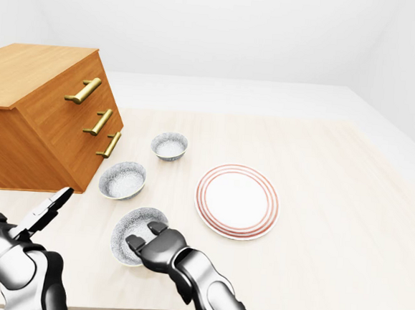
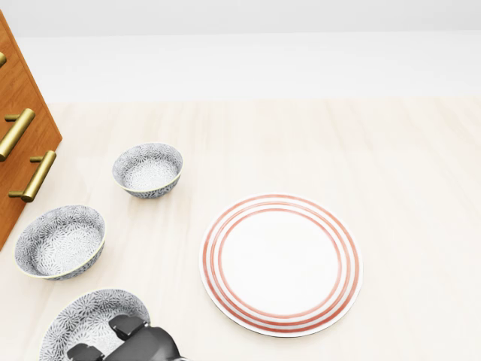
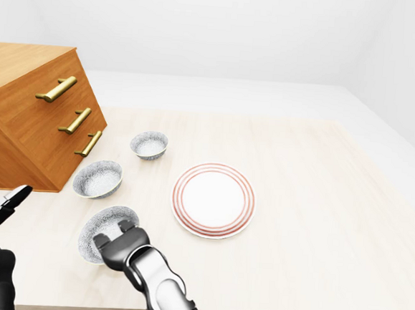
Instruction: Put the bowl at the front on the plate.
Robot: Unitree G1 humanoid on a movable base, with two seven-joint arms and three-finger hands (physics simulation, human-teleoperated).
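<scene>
- Target: the nearest patterned bowl point(image 2: 79, 320), at 7 o'clock in the head view and partly cut off by the bottom edge. It sits on the pale table point(image 2: 406, 188), not yet on the red-ringed plate point(image 2: 282, 263), which lies at about 2 o'clock from it and clearly apart.
- Right hand point(image 1: 155, 248): on the bowl's rim at roughly 4 o'clock, with dark fingers point(image 2: 128, 326) hooked down inside the wall. The thumb is hidden, so I cannot tell whether the grasp is closed or only draped over the rim.
- Left hand point(image 1: 45, 210): at 8 o'clock in the left-eye view, fingers extended and holding nothing, well clear of the crockery.
- Risk 1: the hold is on one side of the rim only. If the pinch is shallow, the bowl would likely tilt or slip out on lifting.
- Risk 2: pulling before the hold is firm could skid the bowl toward the table's near edge at 6 o'clock.
- Risk 3: the middle bowl point(image 2: 60, 242) sits close at 11 o'clock, so a swing that way could knock it.
- Risk 4: a low carry could catch the plate's rim and shove it, or the bowl could land off-centre and rock.
</scene>
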